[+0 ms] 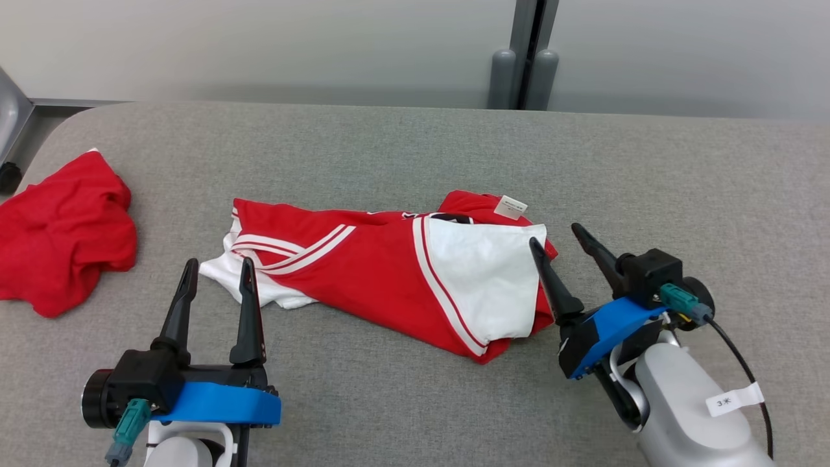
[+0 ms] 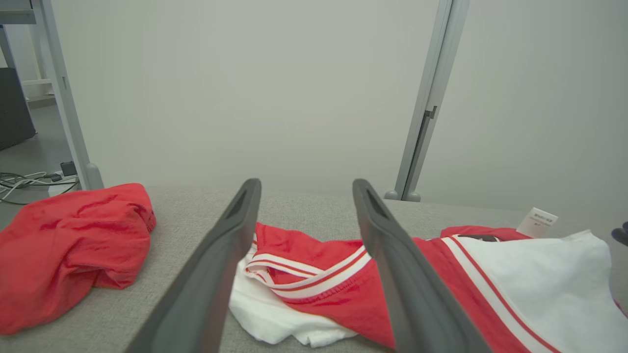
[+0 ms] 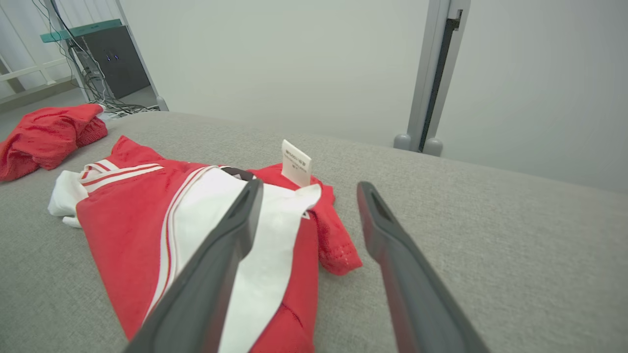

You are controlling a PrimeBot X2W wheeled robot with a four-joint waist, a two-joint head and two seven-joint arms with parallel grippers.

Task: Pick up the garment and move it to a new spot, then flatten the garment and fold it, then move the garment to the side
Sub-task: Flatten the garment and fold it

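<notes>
Left pincer (image 1: pixel 219 261) spread, right pincer (image 1: pixel 554 233) spread — garment (image 1: pixel 363 259) between

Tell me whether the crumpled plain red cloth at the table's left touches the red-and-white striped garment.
Apart. The head view shows bare grey tabletop between the red cloth and the garment.

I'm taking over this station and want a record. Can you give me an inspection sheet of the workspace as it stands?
Surface: grey fabric-topped table.
Job's things: red-and-white garment, crumpled, mid-table; its label sticks up at the right end.
Clutter: red cloth, bunched at the table's left edge, apart from the garment.
Tools: left tool open, holding nothing, by the garment's left end; right tool open, holding nothing, at its right edge.
Cables: black cable at the right wrist; loose cables on the floor beyond the table.
Surroundings: pale wall, grey post.
</notes>
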